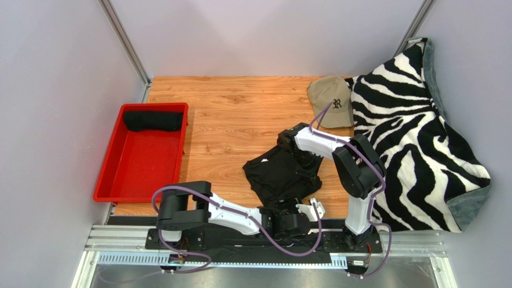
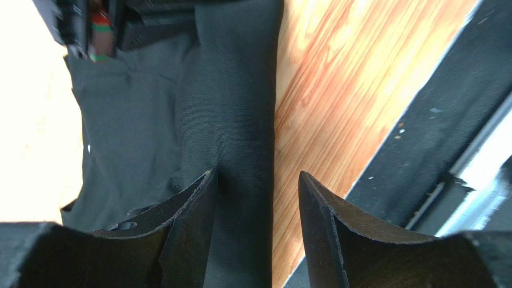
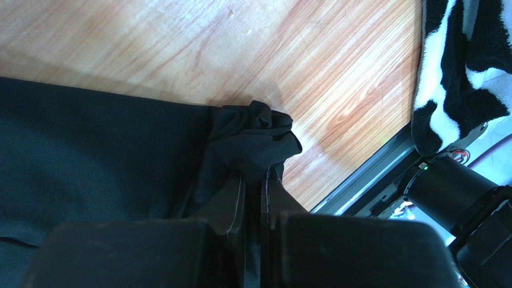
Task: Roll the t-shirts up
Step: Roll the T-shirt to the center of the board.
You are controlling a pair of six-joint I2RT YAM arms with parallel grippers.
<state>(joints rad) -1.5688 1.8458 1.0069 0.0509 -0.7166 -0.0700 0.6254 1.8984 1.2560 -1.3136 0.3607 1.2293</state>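
Black t-shirt [image 1: 281,174] crumpled at front of counter [image 1: 228,108], right of centre. Right jaws pinched shut on bunched cloth at its 3 o'clock, likely anchoring. Left jaws part-open, straddling a fold at 6 o'clock, nothing gripped yet.

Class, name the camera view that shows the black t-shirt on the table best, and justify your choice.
The top external view: most of the black t-shirt shows, lying crumpled. The left wrist view gives only a folded edge inside the open left gripper. The right wrist view gives a bunched corner pinched in the shut right gripper.
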